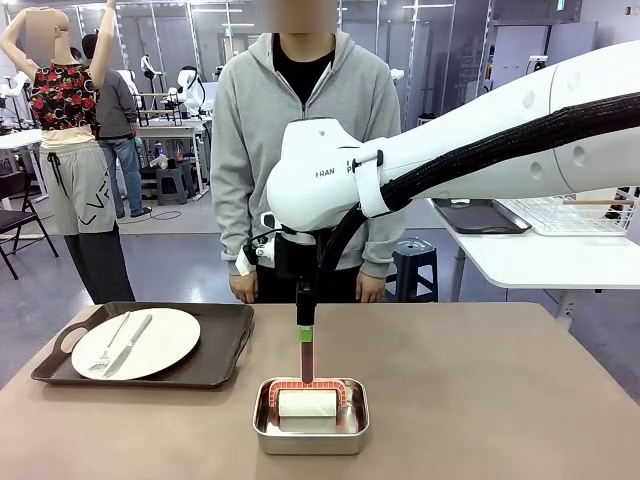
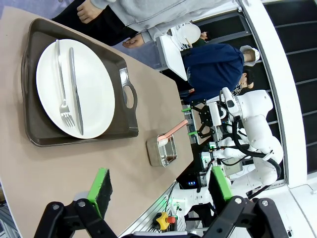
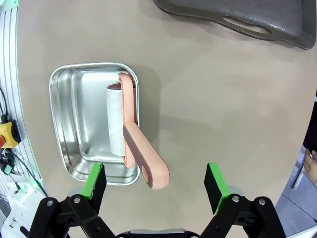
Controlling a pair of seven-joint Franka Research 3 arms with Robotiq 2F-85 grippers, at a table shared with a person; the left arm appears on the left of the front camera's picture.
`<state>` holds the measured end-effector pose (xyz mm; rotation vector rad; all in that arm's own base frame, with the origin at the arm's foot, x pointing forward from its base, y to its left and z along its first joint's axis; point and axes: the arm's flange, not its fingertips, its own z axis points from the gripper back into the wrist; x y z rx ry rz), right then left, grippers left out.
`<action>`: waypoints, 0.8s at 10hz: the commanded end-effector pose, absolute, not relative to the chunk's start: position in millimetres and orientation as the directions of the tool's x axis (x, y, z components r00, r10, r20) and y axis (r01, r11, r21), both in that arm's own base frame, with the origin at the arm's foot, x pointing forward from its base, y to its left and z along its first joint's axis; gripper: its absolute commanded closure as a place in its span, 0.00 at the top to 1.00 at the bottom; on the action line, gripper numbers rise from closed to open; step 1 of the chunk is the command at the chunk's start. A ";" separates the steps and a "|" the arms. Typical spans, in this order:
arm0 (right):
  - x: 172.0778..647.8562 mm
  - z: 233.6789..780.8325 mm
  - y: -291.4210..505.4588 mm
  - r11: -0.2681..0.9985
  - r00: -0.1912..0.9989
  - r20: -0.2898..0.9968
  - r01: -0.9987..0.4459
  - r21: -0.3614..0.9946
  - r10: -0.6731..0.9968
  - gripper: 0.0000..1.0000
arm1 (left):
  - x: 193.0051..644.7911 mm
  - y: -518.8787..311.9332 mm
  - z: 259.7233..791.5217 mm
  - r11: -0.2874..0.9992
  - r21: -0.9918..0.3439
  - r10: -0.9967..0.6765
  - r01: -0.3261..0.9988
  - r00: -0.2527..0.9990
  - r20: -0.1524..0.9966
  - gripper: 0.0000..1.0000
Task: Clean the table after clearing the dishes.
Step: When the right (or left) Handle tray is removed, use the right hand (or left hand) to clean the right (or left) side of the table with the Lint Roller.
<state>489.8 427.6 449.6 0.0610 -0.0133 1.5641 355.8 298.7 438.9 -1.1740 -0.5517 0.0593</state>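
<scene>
Open right gripper (image 1: 305, 335) above the lint roller (image 1: 308, 403) in its steel pan (image 1: 310, 442).
The left gripper (image 2: 161, 188) is spread wide and empty. On the table (image 1: 500, 400), a dark tray (image 1: 228, 345) with a white plate (image 1: 170, 335), fork (image 1: 110, 345) and knife (image 1: 130, 345) lies at 10 o'clock from the pan. The right gripper's fingers straddle the roller's pink handle (image 3: 143, 158) without touching it.

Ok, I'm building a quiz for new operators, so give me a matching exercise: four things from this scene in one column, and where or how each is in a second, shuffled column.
Things:
1. plate
2. lint roller
3. fork and knife
4. right gripper

Places or states:
A. open, with the pink handle between its fingers
B. on the dark tray
C. in the steel pan
D. lying on the plate

Pairs: 1-B, 2-C, 3-D, 4-A.
</scene>
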 end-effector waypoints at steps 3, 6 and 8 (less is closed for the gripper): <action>488.1 451.0 429.0 0.001 0.003 0.053 -1.000 0.029 0.999 1.00 | 354.0 300.0 440.8 0.403 -0.882 0.325 0.243 0.863 0.386 1.00; 505.3 492.1 407.2 0.084 0.103 0.166 -0.989 0.118 0.981 1.00 | 354.0 300.0 440.8 0.403 -0.882 0.325 0.243 0.863 0.386 1.00; 518.3 515.8 372.5 0.181 0.263 0.325 -0.948 0.261 0.909 1.00 | 354.0 300.0 440.8 0.403 -0.882 0.325 0.243 0.863 0.386 1.00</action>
